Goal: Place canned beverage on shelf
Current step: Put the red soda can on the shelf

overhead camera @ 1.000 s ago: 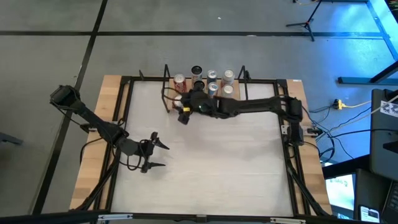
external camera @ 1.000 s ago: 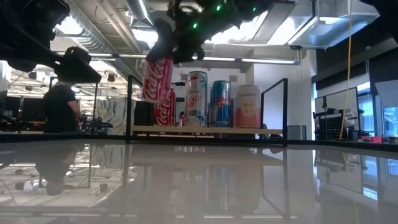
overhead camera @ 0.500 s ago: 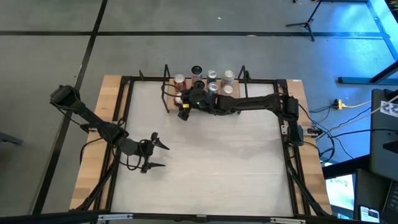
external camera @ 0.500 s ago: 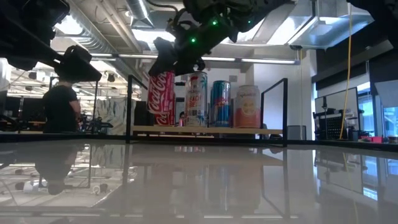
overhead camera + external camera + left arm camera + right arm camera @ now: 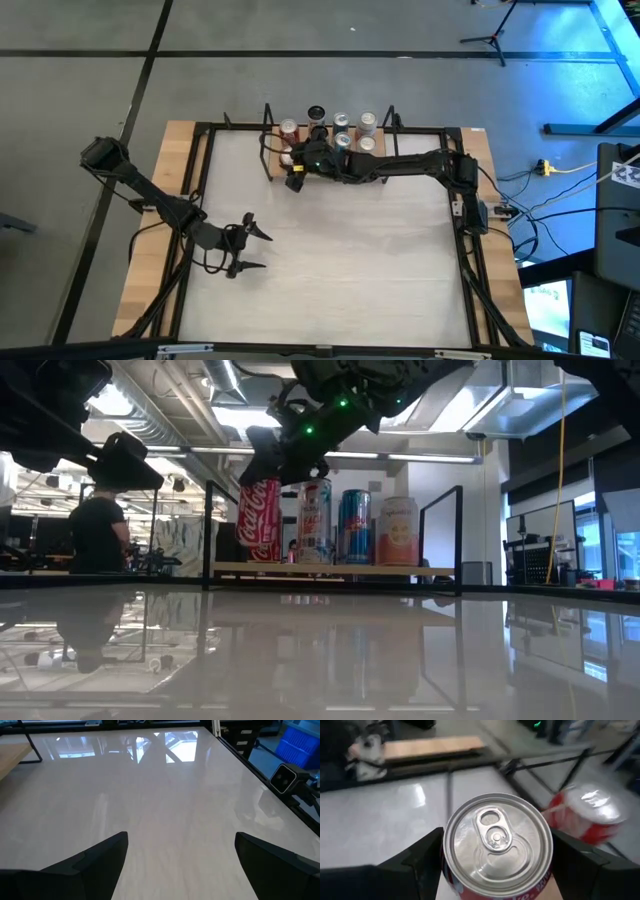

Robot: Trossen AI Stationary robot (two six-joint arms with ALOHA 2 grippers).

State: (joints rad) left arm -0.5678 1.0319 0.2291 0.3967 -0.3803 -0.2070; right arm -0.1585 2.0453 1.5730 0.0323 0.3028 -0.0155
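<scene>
On the shelf (image 5: pixel 330 569), a red can (image 5: pixel 259 520) stands.
Right gripper (image 5: pixel 285 458) hugs it tight; left gripper (image 5: pixel 246 246) waits wide apart, holding nothing.

Grey floor (image 5: pixel 90 60) with dark seams surrounds the table (image 5: pixel 330 260). Blue light (image 5: pixel 610 40) falls beyond its right corner. Behind the table, a person (image 5: pixel 95 530) stands under ceiling ducts (image 5: pixel 170 420).

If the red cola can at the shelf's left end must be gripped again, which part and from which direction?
Grip the red cola can around its round side wall near the top, coming from above and in front. It stands upright on the shelf; other cans crowd one side, as the right tool shows.
</scene>
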